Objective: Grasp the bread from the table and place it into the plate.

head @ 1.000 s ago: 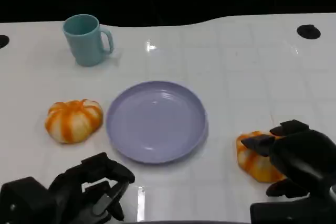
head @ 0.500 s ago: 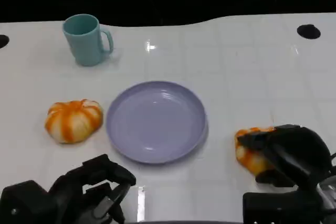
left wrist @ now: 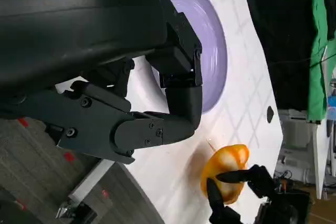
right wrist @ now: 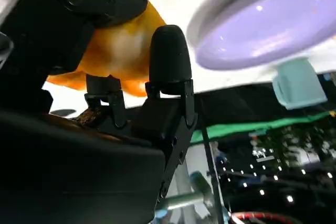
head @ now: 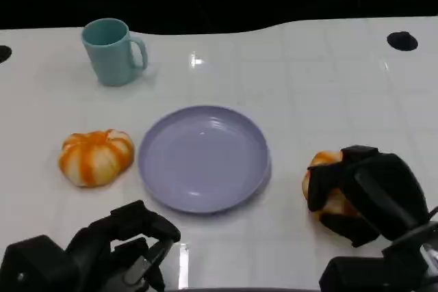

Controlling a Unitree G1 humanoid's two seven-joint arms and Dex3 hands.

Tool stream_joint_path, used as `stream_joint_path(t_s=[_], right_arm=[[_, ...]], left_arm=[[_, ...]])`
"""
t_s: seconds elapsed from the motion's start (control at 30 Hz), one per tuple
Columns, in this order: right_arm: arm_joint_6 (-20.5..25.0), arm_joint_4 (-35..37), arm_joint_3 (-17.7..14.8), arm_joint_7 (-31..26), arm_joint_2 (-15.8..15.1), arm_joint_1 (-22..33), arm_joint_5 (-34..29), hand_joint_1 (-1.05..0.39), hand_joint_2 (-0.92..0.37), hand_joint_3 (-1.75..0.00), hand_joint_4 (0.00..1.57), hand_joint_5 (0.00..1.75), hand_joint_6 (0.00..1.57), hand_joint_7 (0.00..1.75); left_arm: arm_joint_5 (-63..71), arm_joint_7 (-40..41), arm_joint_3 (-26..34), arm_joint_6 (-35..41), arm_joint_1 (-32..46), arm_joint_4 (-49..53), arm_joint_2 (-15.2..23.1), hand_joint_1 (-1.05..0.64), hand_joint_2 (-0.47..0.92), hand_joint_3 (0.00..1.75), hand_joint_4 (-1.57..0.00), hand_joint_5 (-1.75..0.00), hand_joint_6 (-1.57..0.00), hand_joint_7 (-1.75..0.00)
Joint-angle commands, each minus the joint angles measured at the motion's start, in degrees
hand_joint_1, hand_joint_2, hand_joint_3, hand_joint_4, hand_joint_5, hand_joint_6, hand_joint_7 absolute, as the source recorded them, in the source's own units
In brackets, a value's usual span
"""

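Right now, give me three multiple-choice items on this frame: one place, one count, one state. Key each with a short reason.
1. Where does the teal mug stand relative to the purple plate?
A. on the plate
B. beyond it, toward the robot's left
C. between the plate and the right hand

2. How many orange-striped breads are on the table?
A. one
B. two
C. three

3. What is the right hand doing?
A. its fingers close around a bread
B. resting in the plate
C. holding the mug

Key:
1 B: the head view shows the mug at the far left, apart from the plate.
2 B: the left bread lies beside the plate, the right bread under the right hand.
3 A: the right wrist view shows black fingers wrapped on the orange bread.
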Motion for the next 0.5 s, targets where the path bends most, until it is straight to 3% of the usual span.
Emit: stream_joint_path(t_s=[0.03,0.23,0.5], right_arm=[[-1.6,0.7,-0.6,-2.5,0.3,-1.7,0.7,0.05,-0.15,-1.42,1.06,1.75,0.92,1.55],[-3.0,0.3,-0.9,-2.5,2.2,-2.8,3.0,0.04,-0.13,-1.49,1.09,1.75,0.91,1.60],[-2.7,-2.2,-1.6,7.3,4.8,-4.1,11.8,0.01,-0.11,-1.58,1.06,1.75,0.87,1.62]], left_arm=[[0.4,0.6,0.2,-0.3,0.7,-0.4,0.4,-0.45,0.89,0.48,-0.73,-1.75,-0.69,-1.28],[0.8,0.8,0.0,-0.4,0.6,-0.5,0.4,-0.45,0.88,0.49,-0.73,-1.75,-0.69,-1.28],[1.6,1.6,-0.7,0.1,0.6,-0.8,0.1,-0.43,0.88,0.50,-0.71,-1.75,-0.69,-1.28]])
